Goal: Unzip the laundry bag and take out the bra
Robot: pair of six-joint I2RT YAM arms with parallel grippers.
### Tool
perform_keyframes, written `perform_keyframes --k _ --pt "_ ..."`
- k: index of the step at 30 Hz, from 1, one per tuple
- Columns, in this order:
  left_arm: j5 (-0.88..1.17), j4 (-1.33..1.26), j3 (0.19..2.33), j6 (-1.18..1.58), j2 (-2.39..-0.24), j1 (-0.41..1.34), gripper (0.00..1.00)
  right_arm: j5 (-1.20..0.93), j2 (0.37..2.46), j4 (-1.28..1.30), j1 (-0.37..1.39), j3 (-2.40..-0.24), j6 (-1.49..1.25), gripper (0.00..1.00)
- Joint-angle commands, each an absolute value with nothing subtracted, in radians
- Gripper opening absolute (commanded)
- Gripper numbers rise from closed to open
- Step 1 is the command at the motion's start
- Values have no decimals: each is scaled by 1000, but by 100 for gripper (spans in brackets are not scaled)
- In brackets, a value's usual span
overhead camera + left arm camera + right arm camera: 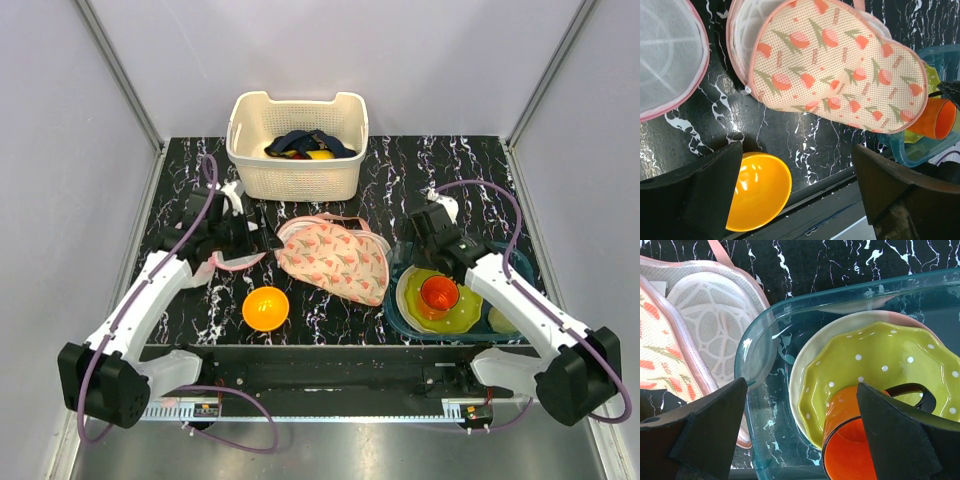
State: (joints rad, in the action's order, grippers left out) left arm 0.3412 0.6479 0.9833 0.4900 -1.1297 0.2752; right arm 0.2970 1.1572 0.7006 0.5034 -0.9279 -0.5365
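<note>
Midway across the worktop, the laundry bag lies with its long axis running left to right between the arms. Its left end is just beside the left hand, whose fingers are spread and empty. The right hand, likewise spread, hovers near the tray. The bra seems to still be inside the bag.

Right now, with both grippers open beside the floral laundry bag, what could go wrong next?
1. The right gripper hangs above the teal tray; dropping low could tip the orange cup on the dotted plate.
2. The orange bowl lies close beside the left gripper and could be knocked.
3. The white mesh item beside the laundry bag might be grabbed by mistake.
</note>
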Motion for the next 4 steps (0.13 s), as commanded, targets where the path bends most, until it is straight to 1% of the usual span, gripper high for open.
perform_keyframes --k 1,4 --pt "359 607 960 492 -1091 270 94 348 1175 689 503 -953 -598 100" --pt "365 610 951 491 -1091 270 93 342 1186 692 505 -972 -592 100"
